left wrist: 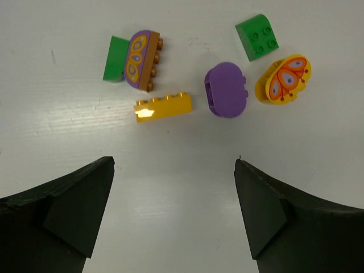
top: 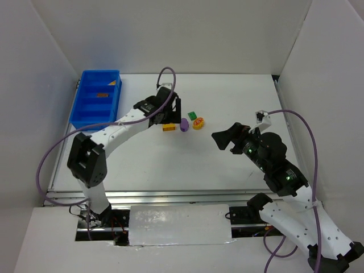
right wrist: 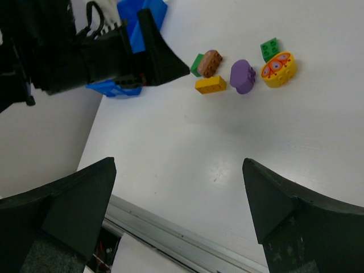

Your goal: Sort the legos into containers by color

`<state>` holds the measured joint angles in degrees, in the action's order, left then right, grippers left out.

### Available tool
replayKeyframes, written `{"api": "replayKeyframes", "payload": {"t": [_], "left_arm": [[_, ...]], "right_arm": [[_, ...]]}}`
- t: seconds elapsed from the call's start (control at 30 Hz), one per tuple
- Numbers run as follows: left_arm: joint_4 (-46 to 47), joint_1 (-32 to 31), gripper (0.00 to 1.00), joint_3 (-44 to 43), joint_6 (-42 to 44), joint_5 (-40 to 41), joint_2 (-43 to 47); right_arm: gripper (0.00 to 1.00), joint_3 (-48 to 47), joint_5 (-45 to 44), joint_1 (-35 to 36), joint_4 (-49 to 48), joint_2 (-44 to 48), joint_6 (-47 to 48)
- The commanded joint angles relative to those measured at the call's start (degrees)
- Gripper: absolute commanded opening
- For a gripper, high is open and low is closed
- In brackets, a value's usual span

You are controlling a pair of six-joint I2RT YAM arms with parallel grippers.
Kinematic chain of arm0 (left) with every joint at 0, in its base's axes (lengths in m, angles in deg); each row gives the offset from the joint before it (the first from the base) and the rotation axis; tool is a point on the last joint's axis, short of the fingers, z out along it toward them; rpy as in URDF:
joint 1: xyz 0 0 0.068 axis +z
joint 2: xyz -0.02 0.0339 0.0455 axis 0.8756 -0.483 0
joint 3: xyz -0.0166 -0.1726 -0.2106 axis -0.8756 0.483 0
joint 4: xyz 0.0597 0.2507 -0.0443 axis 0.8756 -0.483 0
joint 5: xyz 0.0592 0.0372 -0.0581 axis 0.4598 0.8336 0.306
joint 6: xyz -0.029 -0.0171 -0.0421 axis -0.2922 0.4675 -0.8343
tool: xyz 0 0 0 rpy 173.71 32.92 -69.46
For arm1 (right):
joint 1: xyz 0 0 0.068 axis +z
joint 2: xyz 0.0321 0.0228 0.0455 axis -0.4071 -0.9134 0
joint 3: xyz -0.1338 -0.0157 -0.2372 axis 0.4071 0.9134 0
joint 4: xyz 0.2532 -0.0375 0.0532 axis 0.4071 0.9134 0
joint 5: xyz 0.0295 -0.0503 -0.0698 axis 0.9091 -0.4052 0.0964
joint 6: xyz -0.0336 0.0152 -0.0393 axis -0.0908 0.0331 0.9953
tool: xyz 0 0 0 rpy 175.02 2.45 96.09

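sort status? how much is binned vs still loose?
Done: small orange bits show in the compartmented blue plastic bin. In hand: nothing; left pincer and right pincer are open and empty. Remaining, loose: orange-yellow brick, purple oval, green studded block, plain green block, brown studded piece, yellow-and-red round piece.

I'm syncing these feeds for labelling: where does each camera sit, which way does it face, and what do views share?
Top external: above, behind the bases, looking down on the white table; both arms whole, bright blue plastic bin far left.
Left wrist: on the left arm, facing obliquely down at a purple oval piece and orange-yellow plastic brick; left gripper open below.
Right wrist: on the right arm, looking obliquely across the table at the left arm; right gripper open.
Shared: all show those pieces.
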<state>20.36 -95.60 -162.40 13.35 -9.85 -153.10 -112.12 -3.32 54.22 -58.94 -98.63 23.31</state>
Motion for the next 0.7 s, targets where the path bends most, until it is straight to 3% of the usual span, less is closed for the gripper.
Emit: {"api": "replayKeyframes", "payload": {"t": [0.0, 0.37, 0.67], "left_arm": [[-7.02, 0.55, 1.00, -8.95, -0.06, 4.26, -7.45], [-11.60, 0.47, 1.00, -17.31, -9.13, 3.74, -19.52], [-10.02, 0.90, 0.99, -15.65, -13.08, 5.32, -22.42]], "right_arm": [[1.00, -1.16, 0.75, -0.40, 1.72, 0.38, 0.89], [1.00, -0.98, 2.68, -0.84, 1.28, -0.50, 2.12], [1.00, 0.60, 6.28, -1.10, -0.74, -0.50, 3.00]]}}
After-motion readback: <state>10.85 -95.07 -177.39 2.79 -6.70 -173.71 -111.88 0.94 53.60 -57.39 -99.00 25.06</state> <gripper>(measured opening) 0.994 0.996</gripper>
